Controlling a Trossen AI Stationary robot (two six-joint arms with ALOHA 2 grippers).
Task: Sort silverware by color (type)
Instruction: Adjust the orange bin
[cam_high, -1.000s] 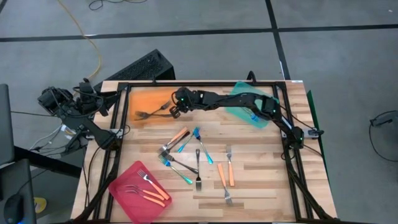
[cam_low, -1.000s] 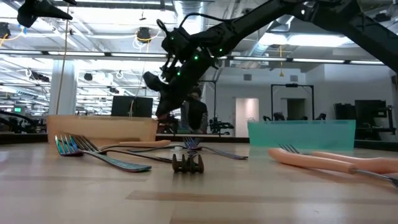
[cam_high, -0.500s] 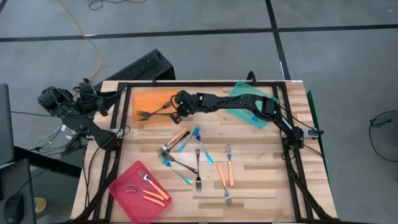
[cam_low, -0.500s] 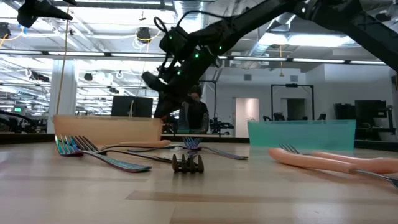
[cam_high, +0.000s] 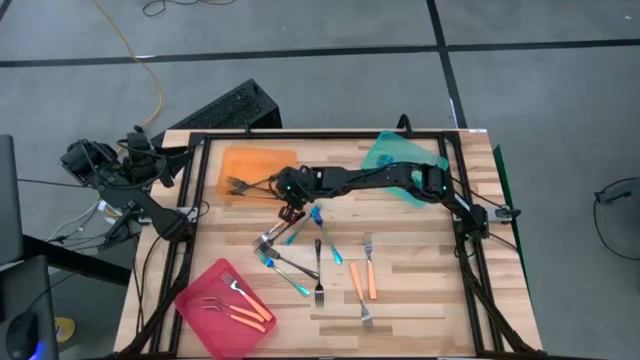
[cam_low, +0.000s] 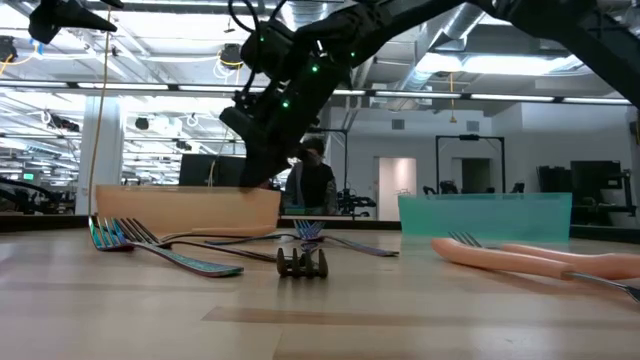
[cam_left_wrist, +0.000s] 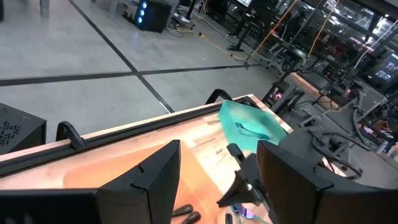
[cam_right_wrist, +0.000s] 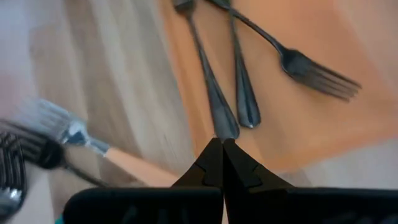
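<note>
Since the earlier pictures, the right hand has been pulled back from over the orange tray and now hangs over the tray's near edge, close to the pile of forks on the tabletop. Its fingers are pressed together, and nothing is seen pinched between them.

Right at the fingertips, the end of a dark fork can be seen, with a second dark fork just beside it. Both are lying flat inside the orange tray, so it can be judged that these two have already been sorted. That part of the sorting looks done.

Just on the other side of the hand, an orange-handled fork is lying on the bare wood. A little farther off, more forks with blue, orange and dark handles are still mixed in a heap. These have not been sorted yet, so much of the job is left.

Farther away, a pink tray with a few orange-handled forks in it is seen, and a teal tray with something blue in it.

Farthest away, the left hand is kept off the side of the tabletop, with its fingers half open and nothing held.
</note>
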